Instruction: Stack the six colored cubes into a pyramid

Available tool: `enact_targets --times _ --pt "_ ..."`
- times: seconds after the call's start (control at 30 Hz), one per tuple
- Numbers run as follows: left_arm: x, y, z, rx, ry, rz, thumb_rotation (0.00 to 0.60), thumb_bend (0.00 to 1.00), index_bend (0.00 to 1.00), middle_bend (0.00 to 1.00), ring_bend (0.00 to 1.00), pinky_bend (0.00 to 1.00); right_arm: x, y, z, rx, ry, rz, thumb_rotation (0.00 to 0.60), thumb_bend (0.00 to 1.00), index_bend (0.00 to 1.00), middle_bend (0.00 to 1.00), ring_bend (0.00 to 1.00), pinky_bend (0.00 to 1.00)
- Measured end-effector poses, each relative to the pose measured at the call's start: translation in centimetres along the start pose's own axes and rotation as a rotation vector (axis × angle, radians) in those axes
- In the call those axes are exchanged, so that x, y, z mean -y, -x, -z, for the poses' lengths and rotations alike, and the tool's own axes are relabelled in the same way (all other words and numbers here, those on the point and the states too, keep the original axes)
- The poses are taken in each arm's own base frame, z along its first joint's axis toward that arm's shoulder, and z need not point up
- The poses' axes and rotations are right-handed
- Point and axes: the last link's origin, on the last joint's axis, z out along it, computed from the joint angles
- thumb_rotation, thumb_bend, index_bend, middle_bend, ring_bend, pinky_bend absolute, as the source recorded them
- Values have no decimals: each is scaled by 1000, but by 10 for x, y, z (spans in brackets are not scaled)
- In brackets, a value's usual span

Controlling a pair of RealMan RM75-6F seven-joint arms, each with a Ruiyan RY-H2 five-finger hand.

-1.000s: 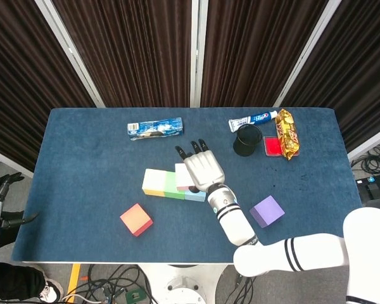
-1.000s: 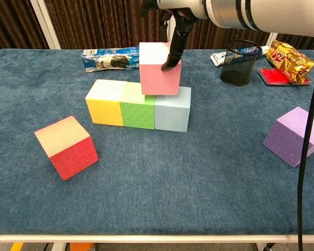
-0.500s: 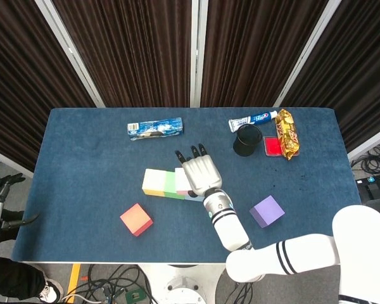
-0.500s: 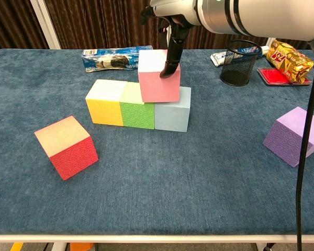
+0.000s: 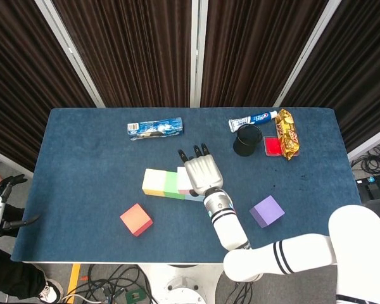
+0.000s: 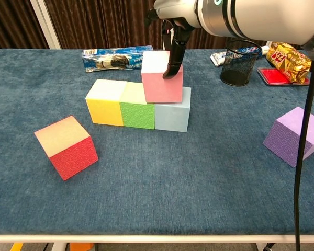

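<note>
From the chest, the right hand grasps the pink cube atop the green cube and blue cube; overhead hides this. The left hand hangs released at nine o'clock off the blue table, with dark curtains at twelve.

Foam cubes: yellow cube, green cube, pale blue cube, pink cube, red embossed-face cube, purple embossed cube; dark blue carpeted tabletop; black mesh cup; gold snack packet.

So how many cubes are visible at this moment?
6: yellow cube, green cube and blue cube in a row, pink cube atop, red cube front-left, purple cube right. None seems hidden.
</note>
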Motion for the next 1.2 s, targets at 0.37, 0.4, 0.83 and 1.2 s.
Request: enact_targets --times 0.37,0.4,0.83,1.2 --pt "3 0 1 6 -4 9 600 61 119 174 35 119 1 1 -2 -8 17 -10 600 103 0 525 61 0" --pt "4 1 1 8 -5 10 600 61 119 174 35 119 1 1 -2 -8 19 -10 600 102 0 524 61 0" --pt "5 0 2 10 0 14 600 61 119 173 35 119 5 2 -5 -10 24 -23 600 98 0 519 60 0" --pt "6 2 3 23 1 13 600 61 119 173 35 119 5 4 -2 -10 36 -23 600 90 0 519 60 0"
